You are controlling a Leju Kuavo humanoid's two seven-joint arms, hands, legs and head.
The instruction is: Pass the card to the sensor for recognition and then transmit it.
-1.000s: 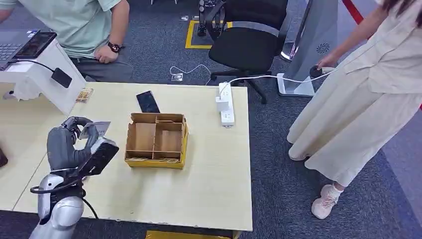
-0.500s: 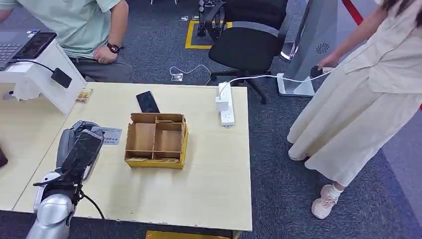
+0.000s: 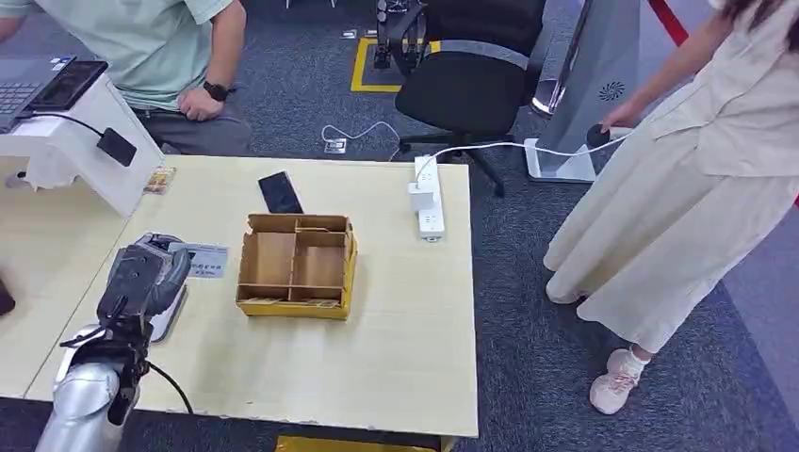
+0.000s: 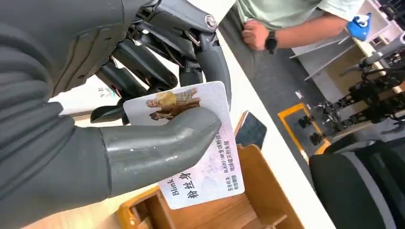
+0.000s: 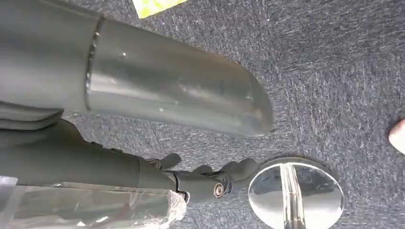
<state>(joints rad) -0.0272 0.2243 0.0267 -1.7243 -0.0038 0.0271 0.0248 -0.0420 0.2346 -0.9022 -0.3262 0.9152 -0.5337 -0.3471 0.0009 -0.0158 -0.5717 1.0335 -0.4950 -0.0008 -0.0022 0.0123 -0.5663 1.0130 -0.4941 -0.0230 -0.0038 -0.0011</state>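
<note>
Left wrist view: I see my left hand (image 4: 143, 105) pinching the white picture card (image 4: 200, 157), thumb hiding part, beside the brown cardboard tray (image 3: 295, 266). My right hand (image 5: 143, 124) hangs empty, fingers apart.

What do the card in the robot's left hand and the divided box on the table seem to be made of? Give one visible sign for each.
Card: probably glossy plastic, since it stays flat and has a printed sheen. Divided box: likely matte brown cardboard, with thin slotted partitions and yellow outer sides.

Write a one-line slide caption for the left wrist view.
Left hand pinches a printed card above the compartmented cardboard box.
</note>
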